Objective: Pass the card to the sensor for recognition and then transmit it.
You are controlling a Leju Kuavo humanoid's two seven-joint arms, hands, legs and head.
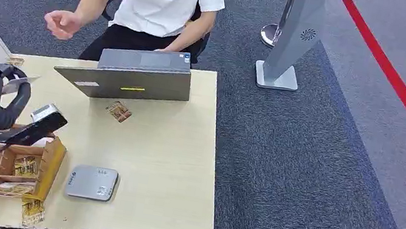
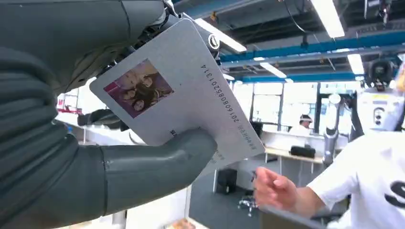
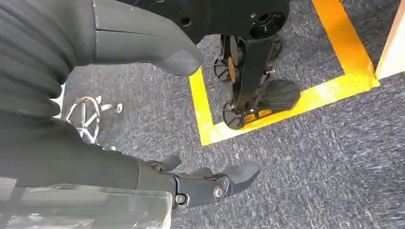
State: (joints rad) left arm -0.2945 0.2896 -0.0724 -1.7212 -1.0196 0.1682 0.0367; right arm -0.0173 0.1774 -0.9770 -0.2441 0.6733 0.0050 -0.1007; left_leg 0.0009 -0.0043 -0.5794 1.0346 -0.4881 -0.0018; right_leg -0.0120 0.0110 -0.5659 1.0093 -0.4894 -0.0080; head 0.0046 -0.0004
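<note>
The left robot hand (image 2: 95, 157) grips the card (image 2: 181, 95), thumb pressed across its lower face, raised above the left end of the desk (image 1: 168, 164). The card is a pale grey rectangle with rounded corners, a small colour photo near one corner and a long printed number running along one side. Below it on the desk lies the flat grey sensor (image 1: 92, 182), beside a cardboard box (image 1: 26, 166). A person's hand (image 1: 62, 23) is held out behind a laptop (image 1: 133, 76). The right robot hand (image 3: 157, 114) hangs over carpet, fingers apart, holding nothing.
</note>
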